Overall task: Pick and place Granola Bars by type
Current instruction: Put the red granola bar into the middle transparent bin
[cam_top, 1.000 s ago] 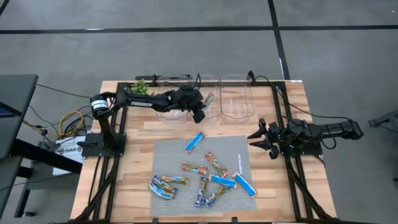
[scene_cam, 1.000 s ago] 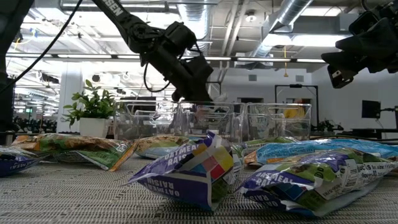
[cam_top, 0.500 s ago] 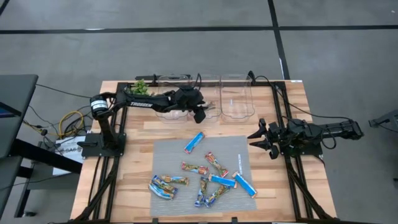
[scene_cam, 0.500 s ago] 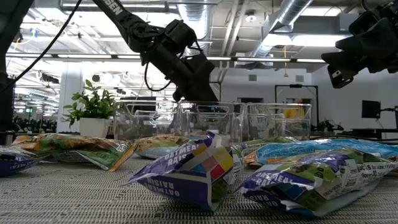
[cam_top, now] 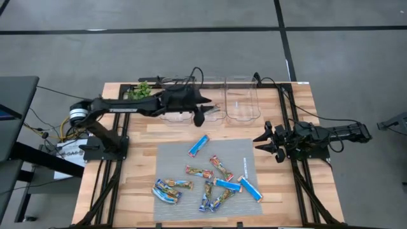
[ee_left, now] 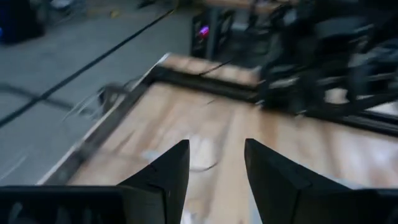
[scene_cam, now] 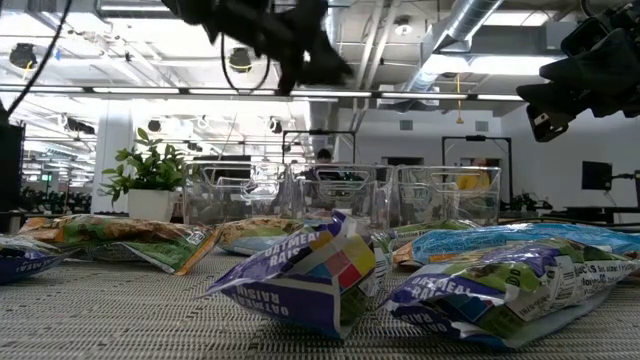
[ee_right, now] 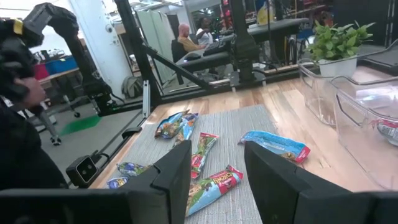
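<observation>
Granola bars are lying scattered on a grey mat that is covering the middle of the desk toward its near edge. One bright blue bar is sitting apart from the rest, nearer the mat's far edge; the others are clustered along the mat's near half, several overlapping, with a blue-silver-yellow one near the mat's near left corner and a bright blue one toward its right side. A row of clear bins is standing along the desk's far edge, with a green plant just beside the row's left end. A red-wrapped bar is lying inside one bin.

Reaching across from the desk's left side, the left gripper is hanging above the middle bin's near rim, its two fingers spread apart with nothing between them. The right gripper is waiting above the desk's right edge, just off the mat, its fingers parted and gripping nothing.

In the low view, crumpled wrappers are filling the foreground, with the bins behind them.
</observation>
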Available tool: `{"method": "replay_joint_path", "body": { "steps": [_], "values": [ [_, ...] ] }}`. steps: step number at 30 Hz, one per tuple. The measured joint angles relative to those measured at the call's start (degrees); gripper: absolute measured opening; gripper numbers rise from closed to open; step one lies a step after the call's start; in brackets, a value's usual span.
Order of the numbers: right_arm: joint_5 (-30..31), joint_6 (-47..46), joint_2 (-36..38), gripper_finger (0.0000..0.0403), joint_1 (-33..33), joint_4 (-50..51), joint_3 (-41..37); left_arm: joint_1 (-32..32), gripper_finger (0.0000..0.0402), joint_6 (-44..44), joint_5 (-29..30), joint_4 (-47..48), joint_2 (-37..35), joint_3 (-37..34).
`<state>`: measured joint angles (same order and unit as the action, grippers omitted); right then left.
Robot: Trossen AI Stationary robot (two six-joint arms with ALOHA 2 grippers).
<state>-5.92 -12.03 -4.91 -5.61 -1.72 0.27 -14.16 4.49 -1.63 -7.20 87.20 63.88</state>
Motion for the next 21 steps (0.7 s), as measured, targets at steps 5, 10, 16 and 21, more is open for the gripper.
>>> {"method": "replay_joint_path", "body": {
  "steps": [5,10,16,21],
  "values": [
    [-0.02,0.0,0.0,0.0143,0.01,-0.01,0.0,5.53,0.0146,-2.13,-3.6,1.33,-5.21,0.0],
    [0.0,0.0,0.0,0.0141,0.02,-0.02,0.0,10.23,0.0146,-2.44,-4.16,5.41,-7.82,0.02],
    [-0.02,0.0,0.0,0.0144,0.0,-0.01,0.0,11.42,0.0145,0.25,-3.51,10.89,-8.11,0.02],
    [-0.02,0.0,0.0,0.0141,0.0,-0.01,-0.01,13.27,0.0145,2.64,-0.24,14.71,-8.11,0.02]
  ]
}}
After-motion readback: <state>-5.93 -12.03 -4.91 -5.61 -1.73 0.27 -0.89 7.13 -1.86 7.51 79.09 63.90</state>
